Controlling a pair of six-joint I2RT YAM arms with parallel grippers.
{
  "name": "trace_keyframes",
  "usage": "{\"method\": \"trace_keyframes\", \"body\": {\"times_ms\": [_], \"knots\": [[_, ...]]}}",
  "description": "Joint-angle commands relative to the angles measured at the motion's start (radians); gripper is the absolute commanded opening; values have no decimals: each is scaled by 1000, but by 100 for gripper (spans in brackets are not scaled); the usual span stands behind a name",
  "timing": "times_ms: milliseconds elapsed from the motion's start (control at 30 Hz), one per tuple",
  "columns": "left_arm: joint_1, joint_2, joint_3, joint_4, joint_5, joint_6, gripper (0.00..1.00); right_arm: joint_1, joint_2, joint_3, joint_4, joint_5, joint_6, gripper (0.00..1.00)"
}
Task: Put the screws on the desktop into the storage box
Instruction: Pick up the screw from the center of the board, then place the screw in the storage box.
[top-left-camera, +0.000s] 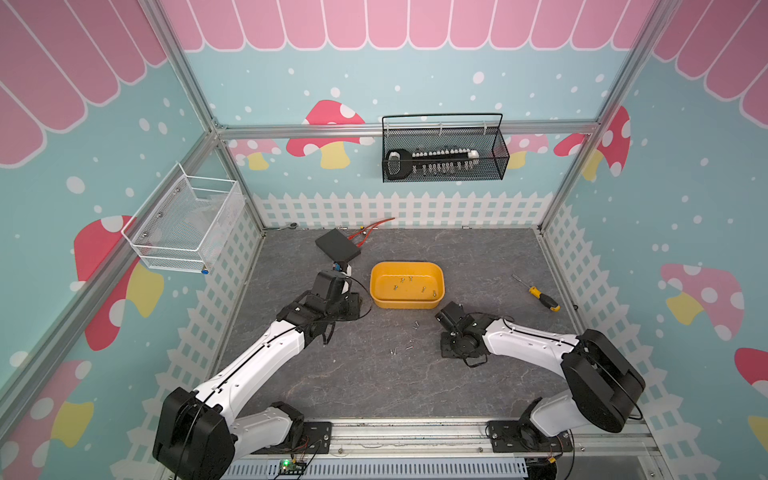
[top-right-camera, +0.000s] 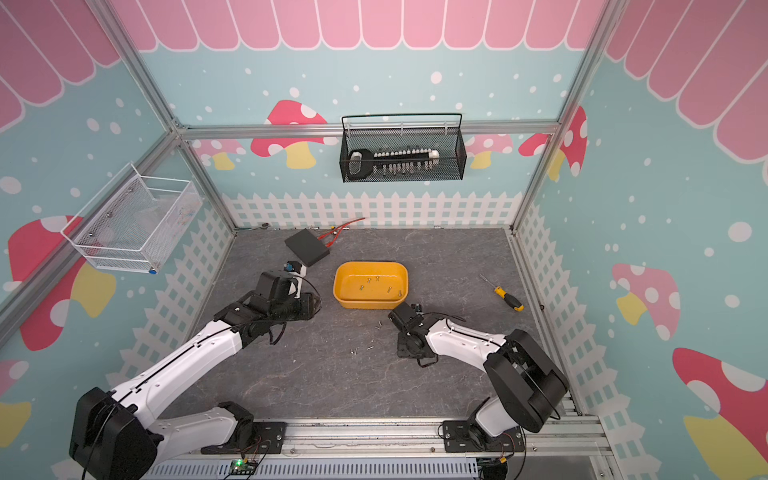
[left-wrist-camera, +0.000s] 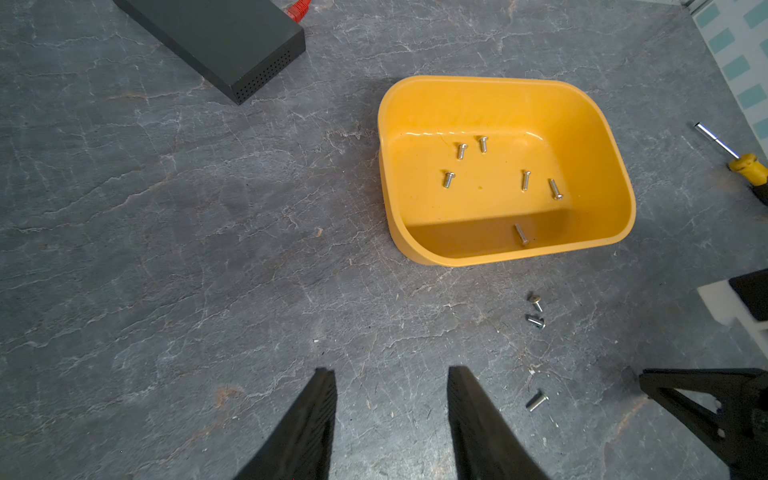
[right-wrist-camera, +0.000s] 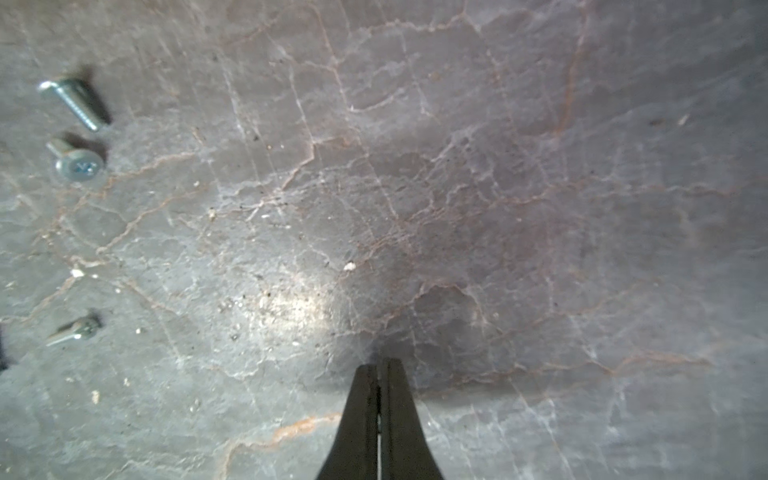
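Note:
The yellow-orange storage box (top-left-camera: 405, 302) (top-right-camera: 370, 302) stands mid-desktop with several silver screws (left-wrist-camera: 461, 150) inside. More screws (top-left-camera: 415, 325) (left-wrist-camera: 536, 322) (right-wrist-camera: 79, 164) lie on the dark veined desktop (top-left-camera: 353, 382) in front of the box, between the two arms. My left gripper (left-wrist-camera: 388, 372) hovers open over bare desktop to the left of those screws, with nothing between its fingers. My right gripper (right-wrist-camera: 379, 361) points down at the desktop just right of the screws. Its fingers are pressed together, and only a thin pale sliver shows between them.
A flat black box (top-left-camera: 337, 244) and red cables (top-left-camera: 374, 227) lie at the back left. A yellow-handled screwdriver (top-left-camera: 538, 294) rests to the right of the storage box. A black mesh basket (top-left-camera: 442, 153) with a socket rail and a white wire basket (top-left-camera: 187, 228) hang on the walls.

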Motion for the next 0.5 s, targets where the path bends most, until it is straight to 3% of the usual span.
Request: {"method": "trace_keyframes", "body": {"times_ms": [0, 233, 467], "knots": [[5, -15, -11, 16, 7, -2, 47, 0, -56, 81, -73, 12, -25, 0], [14, -23, 1, 16, -1, -11, 47, 0, -61, 325, -160, 53, -111, 0], [53, -44, 5, 16, 20, -21, 47, -59, 217, 712, -193, 33, -260, 0]]}}
